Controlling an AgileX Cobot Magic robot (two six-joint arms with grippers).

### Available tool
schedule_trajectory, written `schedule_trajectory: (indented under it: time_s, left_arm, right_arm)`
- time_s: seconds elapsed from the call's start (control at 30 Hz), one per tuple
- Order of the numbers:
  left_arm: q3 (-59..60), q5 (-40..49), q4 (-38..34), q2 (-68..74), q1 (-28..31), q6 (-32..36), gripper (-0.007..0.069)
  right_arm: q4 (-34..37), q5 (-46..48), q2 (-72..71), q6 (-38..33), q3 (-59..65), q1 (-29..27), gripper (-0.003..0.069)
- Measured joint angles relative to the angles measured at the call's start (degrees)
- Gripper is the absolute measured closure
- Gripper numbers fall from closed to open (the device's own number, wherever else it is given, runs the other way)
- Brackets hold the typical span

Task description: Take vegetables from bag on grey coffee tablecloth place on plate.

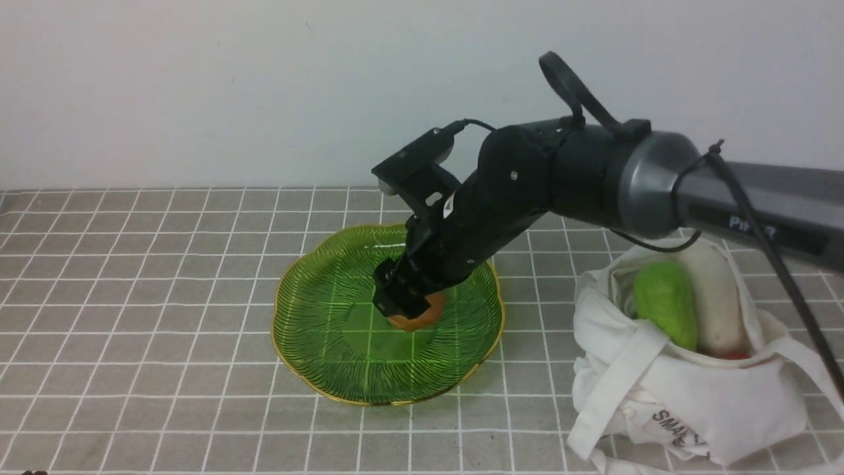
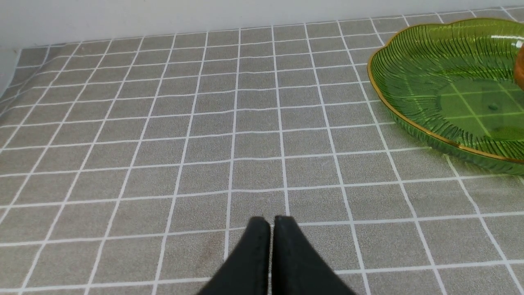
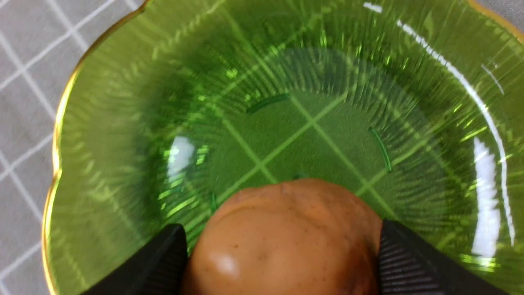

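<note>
My right gripper [image 1: 407,309] is shut on the orange-brown potato [image 1: 417,319] and holds it low over the middle of the green plate [image 1: 316,330]. In the right wrist view the potato [image 3: 286,237] sits between the two black fingers [image 3: 403,262] above the plate [image 3: 123,123]. The white bag [image 1: 686,396] lies right of the plate, with the green gourd [image 1: 666,303] and the white radish [image 1: 715,297] in its mouth. My left gripper [image 2: 271,223] is shut and empty above the grey tablecloth [image 2: 163,143], left of the plate [image 2: 409,82].
The checked tablecloth [image 1: 132,297] covers the whole table up to the white wall [image 1: 198,79] at the back. The right arm [image 1: 593,178] reaches across above the bag.
</note>
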Motion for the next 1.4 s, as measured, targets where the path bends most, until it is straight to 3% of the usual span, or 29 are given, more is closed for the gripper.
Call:
schedule_trajectory:
  time_s: [0.1, 0.27, 0.37, 0.53, 0.67, 0.7, 0.73, 0.8, 0.87, 0.97, 1.07, 1.2, 1.23, 1.3, 1.4]
  left_arm:
    - [0.0, 0.0, 0.0, 0.0, 0.0, 0.0, 0.0629]
    - [0.0, 0.0, 0.0, 0.0, 0.0, 0.0, 0.0629]
    - [0.0, 0.0, 0.0, 0.0, 0.0, 0.0, 0.0629]
    - [0.0, 0.0, 0.0, 0.0, 0.0, 0.0, 0.0629]
    - [0.0, 0.0, 0.0, 0.0, 0.0, 0.0, 0.0629]
    - [0.0, 0.0, 0.0, 0.0, 0.0, 0.0, 0.0629]
    - [0.0, 0.0, 0.0, 0.0, 0.0, 0.0, 0.0629]
    - [0.0, 0.0, 0.0, 0.0, 0.0, 0.0, 0.0629]
    - [0.0, 0.0, 0.0, 0.0, 0.0, 0.0, 0.0629]
    - [0.0, 0.0, 0.0, 0.0, 0.0, 0.0, 0.0629]
    - [0.0, 0.0, 0.0, 0.0, 0.0, 0.0, 0.0629]
    - [0.0, 0.0, 0.0, 0.0, 0.0, 0.0, 0.0629]
    - [0.0, 0.0, 0.0, 0.0, 0.0, 0.0, 0.0629]
    - [0.0, 0.0, 0.0, 0.0, 0.0, 0.0, 0.0629]
    - [0.0, 0.0, 0.0, 0.0, 0.0, 0.0, 0.0629]
  right_arm:
    - [-0.1, -0.3, 0.2, 1.6, -0.9, 0.0, 0.0123]
    - [-2.5, 2.4, 0.2, 5.4, -3.4, 0.0, 0.0053]
    - [-6.0, 8.8, -0.6, 8.4, -6.6, 0.0, -0.0001]
    - [-10.4, 17.5, -3.0, 12.1, -13.1, 0.0, 0.0004]
    - [-15.3, 23.2, -6.2, 14.8, -17.2, 0.0, 0.0104]
    - [-19.1, 25.0, -9.5, 15.9, -18.2, 0.0, 0.0223]
    - [-19.1, 25.0, -9.5, 16.0, -18.2, 0.0, 0.0223]
    - [-23.8, 27.2, -16.9, 17.9, -18.5, 0.0, 0.0466]
    - [-26.3, 27.8, -23.3, 21.4, -18.3, 0.0, 0.0589]
    - [-29.1, 27.4, -33.3, 26.5, -15.9, 0.0, 0.0656]
    - [-30.3, 25.8, -40.6, 29.7, -11.3, 0.0, 0.0669]
    - [-30.5, 20.3, -54.8, 34.2, 4.2, 0.0, 0.0673]
    - [-30.1, 15.8, -62.3, 36.8, 13.3, 0.0, 0.0673]
    - [-30.0, 12.0, -66.4, 38.3, 19.6, 0.0, 0.0673]
    - [-30.3, -3.2, -82.0, 41.3, 36.0, 0.0, 0.0673]
